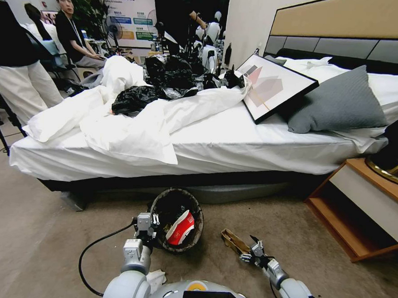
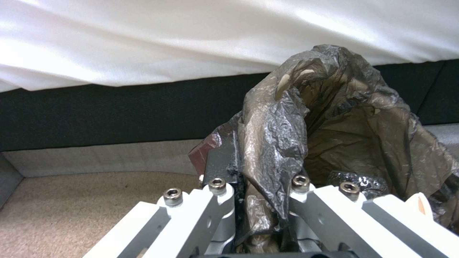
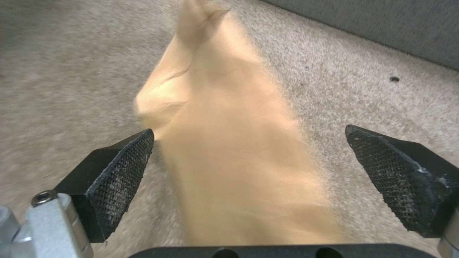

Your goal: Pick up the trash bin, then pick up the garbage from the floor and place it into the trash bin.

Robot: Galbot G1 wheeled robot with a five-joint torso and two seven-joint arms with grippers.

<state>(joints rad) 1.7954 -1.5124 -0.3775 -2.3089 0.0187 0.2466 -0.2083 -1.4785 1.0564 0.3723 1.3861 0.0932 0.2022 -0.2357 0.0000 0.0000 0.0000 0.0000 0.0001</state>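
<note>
The right gripper is hanging low over the beige carpet with its two black cross-hatched pads spread wide apart, gripping nothing. In the right wrist view a crumpled brown paper bag is lying flat on the carpet between those pads, its near end under the gripper's base and its far end tapering away; the one pad is sitting just beside the bag's edge and the other is standing clear of it. In the head view the same paper bag is lying just ahead of the right gripper, a little to the right of the bin.

The left gripper is pinching the rim of the small round trash bin lined with a crinkled black plastic bag, its jaws clenched on the liner and rim at the bin's left side. The bin is sitting tilted toward the robot, close to the dark base of the bed, and a red-and-white packet is lying inside it. A crumpled white tissue is resting on the carpet beside the left arm. A wooden nightstand is standing to the right.
</note>
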